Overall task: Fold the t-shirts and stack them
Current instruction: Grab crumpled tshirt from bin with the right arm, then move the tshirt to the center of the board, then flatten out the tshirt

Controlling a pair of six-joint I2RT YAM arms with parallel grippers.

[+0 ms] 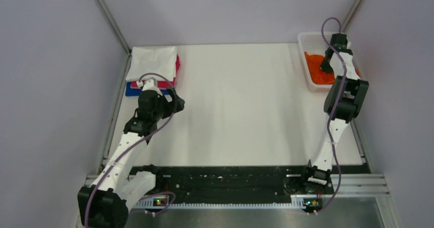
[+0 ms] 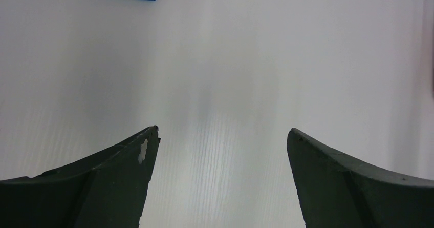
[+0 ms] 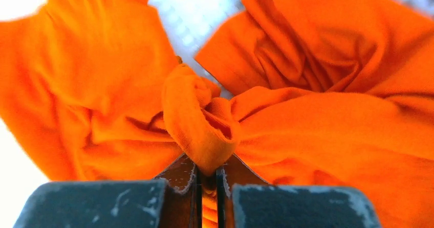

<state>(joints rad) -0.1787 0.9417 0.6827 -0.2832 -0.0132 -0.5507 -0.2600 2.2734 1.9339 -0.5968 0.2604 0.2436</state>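
right gripper (image 3: 210, 179) jaws pinched tight on a bunched fold of orange t-shirt (image 3: 317, 125), likely to lift it out of basket (image 1: 306, 37) for folding | left gripper (image 2: 222, 136) spread wide, holding nothing, over table (image 1: 245, 110) just beside the stack, probably waiting | count: 1 orange in basket; 3 folded, far-left corner: white tee (image 1: 153, 61) on pink-red tee (image 1: 178, 64) on blue tee (image 1: 131, 91)

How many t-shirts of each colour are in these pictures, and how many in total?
white t-shirt: 1
pink-red t-shirt: 1
blue t-shirt: 1
orange t-shirt: 1, lying in the basket
Total: 4
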